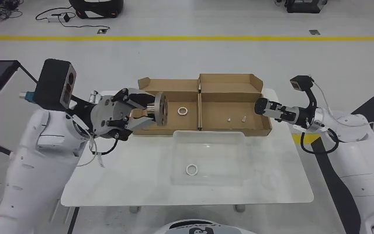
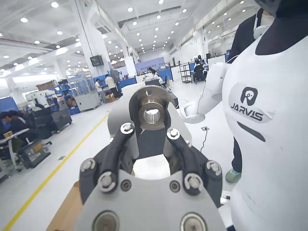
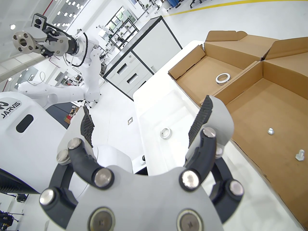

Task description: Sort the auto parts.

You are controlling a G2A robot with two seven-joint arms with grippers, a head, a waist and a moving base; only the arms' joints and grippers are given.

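Note:
My left gripper [image 2: 149, 131] is shut on a metal flange hub [image 2: 150, 114], held in the air over the left end of the left cardboard box [image 1: 153, 130]; the hub [image 1: 156, 109] points sideways. The same flange hub [image 3: 22, 42] appears far off in the right wrist view. A silver ring [image 1: 182, 110] lies in the left box. Two small bolts [image 1: 229, 119] [image 1: 242, 119] lie in the right box [image 1: 263, 130]. My right gripper [image 1: 260, 106] hangs open and empty at that box's right end; through its fingers [image 3: 204, 118] I see another ring [image 3: 166, 132] in the clear tray.
A clear plastic tray [image 1: 207, 136] sits in front of the boxes on the white table [image 1: 117, 181], holding one ring [image 1: 191, 169]. Box flaps [image 1: 228, 79] stand open at the back. The table's front corners are bare.

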